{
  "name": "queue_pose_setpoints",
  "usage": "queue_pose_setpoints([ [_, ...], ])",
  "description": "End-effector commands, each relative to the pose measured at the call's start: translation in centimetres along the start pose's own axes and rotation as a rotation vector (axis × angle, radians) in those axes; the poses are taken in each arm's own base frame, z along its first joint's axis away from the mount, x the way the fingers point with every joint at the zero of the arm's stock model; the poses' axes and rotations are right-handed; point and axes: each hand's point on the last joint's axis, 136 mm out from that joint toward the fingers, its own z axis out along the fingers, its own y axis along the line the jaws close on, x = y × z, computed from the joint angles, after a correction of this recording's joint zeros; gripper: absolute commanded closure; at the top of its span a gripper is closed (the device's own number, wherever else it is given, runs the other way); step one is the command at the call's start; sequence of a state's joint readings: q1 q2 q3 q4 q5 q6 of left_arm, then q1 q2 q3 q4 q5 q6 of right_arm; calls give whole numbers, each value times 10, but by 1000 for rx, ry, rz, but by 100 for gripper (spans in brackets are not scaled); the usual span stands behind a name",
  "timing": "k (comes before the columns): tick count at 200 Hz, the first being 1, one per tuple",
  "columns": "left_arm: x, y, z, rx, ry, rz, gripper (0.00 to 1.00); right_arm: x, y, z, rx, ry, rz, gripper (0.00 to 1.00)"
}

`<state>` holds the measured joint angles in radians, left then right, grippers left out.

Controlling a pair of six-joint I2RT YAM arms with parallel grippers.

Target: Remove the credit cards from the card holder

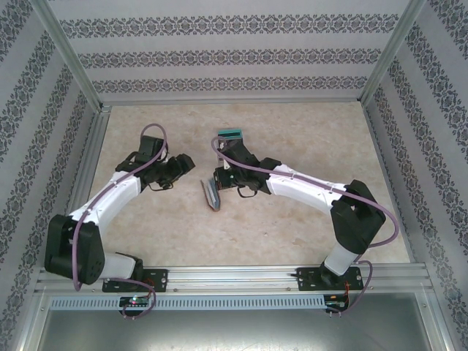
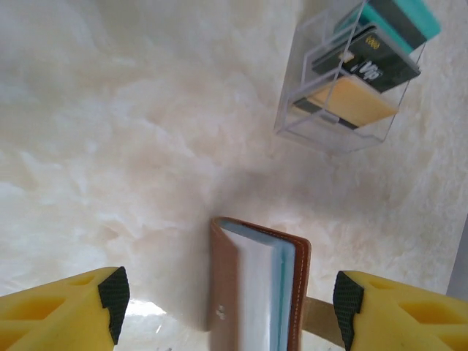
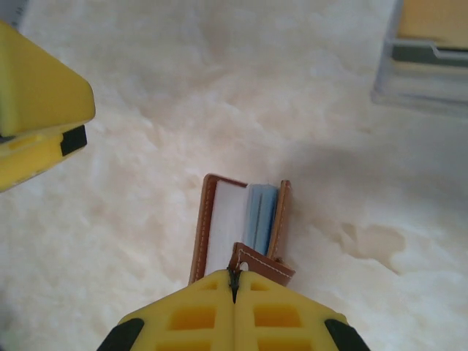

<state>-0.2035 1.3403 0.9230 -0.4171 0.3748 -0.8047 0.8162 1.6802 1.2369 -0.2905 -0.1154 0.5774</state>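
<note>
The left gripper [image 1: 184,164] hovers left of centre over the pale mottled table [image 1: 307,131], pointing right. In the left wrist view, its yellow fingers [image 2: 111,296] with black pads stand wide apart and hold nothing.

Just right of it is the small brown leather card holder [image 2: 256,292]. It hangs in the air over the middle of the table and is slightly open, so white and blue-grey sleeve pages show between the covers. In the left wrist view it lies between the spread left fingers with a gap on each side. Whether cards sit in its sleeves cannot be told.

The right gripper [image 3: 234,281] reaches in from the right. Its yellow fingers are pressed together, pinching the holder's stitched snap tab at the near edge.

Farther back and a little to the right stands a clear plastic stepped rack [image 2: 329,110] with a teal card in its back slot. It also holds a dark card [image 2: 380,62] and a tan card [image 2: 355,101], and is apart from the holder.
</note>
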Motion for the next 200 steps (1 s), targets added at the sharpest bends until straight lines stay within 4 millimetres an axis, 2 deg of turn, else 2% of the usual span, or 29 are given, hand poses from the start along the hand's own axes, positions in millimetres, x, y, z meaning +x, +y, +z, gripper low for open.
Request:
queue_pose_setpoints([
  [1, 2, 17, -10, -65, -4, 27, 24, -11, 18, -7, -55, -28, 3, 100],
  [29, 7, 18, -5, -49, 23, 16, 24, 0, -10, -3, 17, -14, 38, 100],
  [54, 14, 21, 1, -35, 41, 5, 25, 8, -40, -8, 104, -22, 48, 100],
  [108, 26, 20, 12, 6, 98, 11, 28, 37, -112, -11, 299, 17, 79, 100],
  [113, 27, 20, 13, 9, 101, 12, 28, 39, -115, -10, 306, 23, 77, 100],
  [136, 31, 18, 17, 21, 116, 19, 29, 50, -125, -5, 333, 66, 59, 73],
  [149, 34, 15, 19, 30, 129, 27, 29, 53, -128, -2, 347, 87, 59, 70],
  [177, 43, 5, 25, 55, 156, 57, 30, 55, -127, 2, 356, 106, 49, 56],
  [189, 46, 0, 29, 72, 169, 70, 33, 58, -126, 5, 358, 120, 43, 56],
  [200, 51, -5, 33, 83, 188, 81, 34, 63, -129, 9, 372, 150, 40, 61],
])
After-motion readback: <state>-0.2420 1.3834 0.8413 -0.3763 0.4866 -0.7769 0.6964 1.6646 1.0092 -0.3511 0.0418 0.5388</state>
